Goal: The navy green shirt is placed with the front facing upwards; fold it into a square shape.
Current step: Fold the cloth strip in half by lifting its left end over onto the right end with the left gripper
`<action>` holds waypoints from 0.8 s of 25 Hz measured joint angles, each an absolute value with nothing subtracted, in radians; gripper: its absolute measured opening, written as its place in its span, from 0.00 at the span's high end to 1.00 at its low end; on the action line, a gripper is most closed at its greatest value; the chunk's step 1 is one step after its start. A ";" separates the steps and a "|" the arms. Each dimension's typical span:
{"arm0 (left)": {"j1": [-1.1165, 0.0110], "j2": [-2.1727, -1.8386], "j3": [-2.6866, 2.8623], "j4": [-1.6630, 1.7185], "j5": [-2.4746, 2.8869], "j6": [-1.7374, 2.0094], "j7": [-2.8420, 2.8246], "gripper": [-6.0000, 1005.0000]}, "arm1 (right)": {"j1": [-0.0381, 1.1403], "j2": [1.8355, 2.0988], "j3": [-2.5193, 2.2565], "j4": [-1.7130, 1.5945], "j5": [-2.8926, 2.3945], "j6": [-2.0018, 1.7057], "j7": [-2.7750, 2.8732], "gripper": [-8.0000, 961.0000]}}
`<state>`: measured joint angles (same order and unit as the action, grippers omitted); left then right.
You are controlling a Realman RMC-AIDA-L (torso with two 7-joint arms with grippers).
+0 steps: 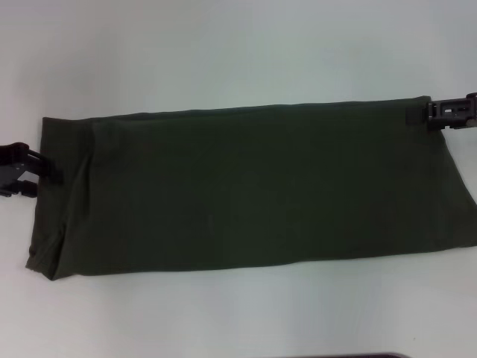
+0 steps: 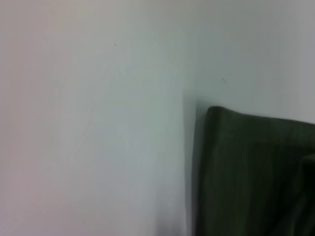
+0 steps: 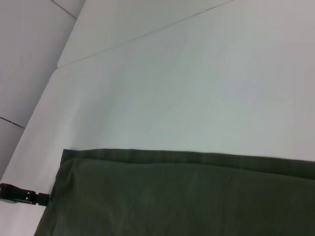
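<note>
The white counter (image 1: 223, 45) fills the head view, and on it lies the navy green shirt (image 1: 246, 190), folded into a long dark band that runs from left to right across the middle (only plain green cloth shows, no lettering). Its far edge is straight; its left end is rumpled, with soft folds near the lower corner, and its lower right corner runs out of the frame. In the left wrist view one corner of the shirt (image 2: 251, 172) lies flat on the counter (image 2: 98, 123). The right wrist view shows the shirt's long edge (image 3: 187, 196) against the pale counter (image 3: 197, 88).

The right hand (image 1: 417, 113) sits at the shirt's far right corner, its black fingers wide apart on the cloth there. The left hand (image 1: 46, 173) is at the shirt's left edge, about halfway along it, its dark fingers spread apart and just touching the hem; it also shows small and far off in the right wrist view (image 3: 42, 197)
</note>
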<state>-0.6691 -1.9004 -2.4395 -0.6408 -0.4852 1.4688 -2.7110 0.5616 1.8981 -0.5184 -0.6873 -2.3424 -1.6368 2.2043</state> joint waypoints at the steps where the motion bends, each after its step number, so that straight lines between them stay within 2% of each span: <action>1: -0.669 -1.901 -2.439 -0.641 -0.485 1.469 -2.711 0.44 | 0.561 1.898 -0.518 -0.687 -2.342 -1.637 2.204 0.03; 20: -0.701 -1.919 -2.447 -0.629 -0.494 1.523 -2.712 0.46 | 0.558 1.894 -0.519 -0.687 -2.343 -1.635 2.204 0.03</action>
<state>-0.7006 -1.9186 -2.4473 -0.6289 -0.4937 1.5229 -2.7117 0.5583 1.8940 -0.5185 -0.6872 -2.3428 -1.6352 2.2042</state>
